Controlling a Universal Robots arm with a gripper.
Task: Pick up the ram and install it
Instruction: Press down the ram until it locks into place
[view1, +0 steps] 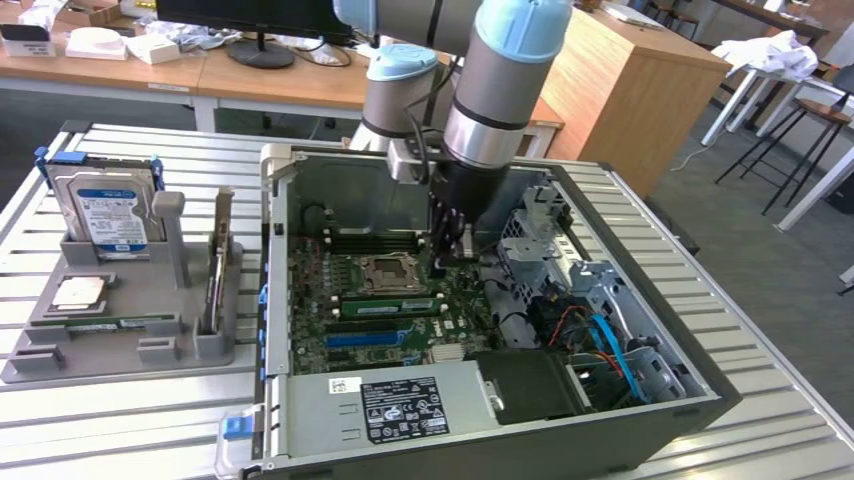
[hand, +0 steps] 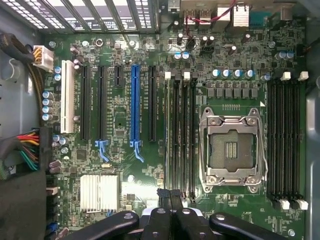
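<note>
**Green stick, black slots — seating far from safe**

Watching the gripper low inside the computer case: clamped fully shut, nothing visibly pinched, poised over the end of the memory slots just beside the CPU socket. Spotting the ram lying along that bank, between socket and blue slot — latched or merely resting, impossible to tell. Noting a second stick in the grey tray at the exterior view's left. Plenty to fear from here. Pushing at one end only: tilting the stick, leaving the far clip open. Forcing a mismatched notch: flexing the motherboard under rigid, closed fingertips. Slipping sideways: scraping the bare socket contacts close by.
</note>
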